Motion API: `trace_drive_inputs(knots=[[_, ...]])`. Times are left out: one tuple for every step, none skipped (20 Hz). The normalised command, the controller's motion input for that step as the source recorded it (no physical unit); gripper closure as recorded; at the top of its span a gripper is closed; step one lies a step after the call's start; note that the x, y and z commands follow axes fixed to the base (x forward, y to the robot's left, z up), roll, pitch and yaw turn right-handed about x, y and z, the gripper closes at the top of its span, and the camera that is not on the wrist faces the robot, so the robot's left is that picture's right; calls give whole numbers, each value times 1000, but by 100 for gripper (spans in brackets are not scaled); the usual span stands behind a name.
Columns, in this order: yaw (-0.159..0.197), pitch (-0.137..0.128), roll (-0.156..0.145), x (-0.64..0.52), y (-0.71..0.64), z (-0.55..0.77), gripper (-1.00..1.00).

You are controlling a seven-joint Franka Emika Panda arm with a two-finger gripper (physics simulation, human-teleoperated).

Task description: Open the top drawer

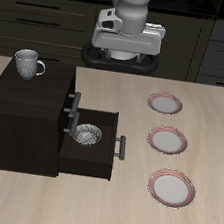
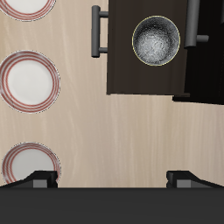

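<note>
Evidently the task is at its approach step. A pale grey mug [image 1: 29, 64] stands on the black-brown wooden cabinet [image 1: 22, 117], which sits at a side edge of the worktop [image 1: 102, 198]. The top drawer [image 1: 69, 100] looks shut, its grey bar handle [image 1: 75, 104] close against the flat dark front. The lower drawer [image 1: 90, 153] below it is pulled out and holds a round, speckled metallic bowl [image 1: 86, 134]. The gripper [image 2: 112, 178] hangs above the bare, light wood-grain worktop, well apart from both handles, with its dark fingers [image 2: 39, 178] spread wide and holding nothing. I judge that the next move is to descend to the upper handle, avoiding the open drawer, close, and pull. Three glossy, pink-rimmed white plates [image 1: 167, 141] run toward the front edge.
</note>
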Motion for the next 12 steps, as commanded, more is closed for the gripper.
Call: trace_drive_inputs(knots=[[29, -86, -41, 265, -77, 202, -100], [-21, -22, -46, 308, -73, 91, -100], [-3, 52, 13, 329, 19, 32, -100], [-37, -49, 76, 260, 9, 119, -100], [28, -25, -32, 244, -8, 33, -100], [-15, 33, 48, 231, 14, -34, -100], [43, -42, 6, 324, -20, 103, -100], [-22, -27, 51, 293, 15, 105, -100], [-25, -54, -59, 277, -51, 163, -100], [119, -112, -60, 440, 55, 201, -100], [-9, 5, 15, 352, 26, 135, -100], [-51, 11, -58, 197, -185, 114, -100]])
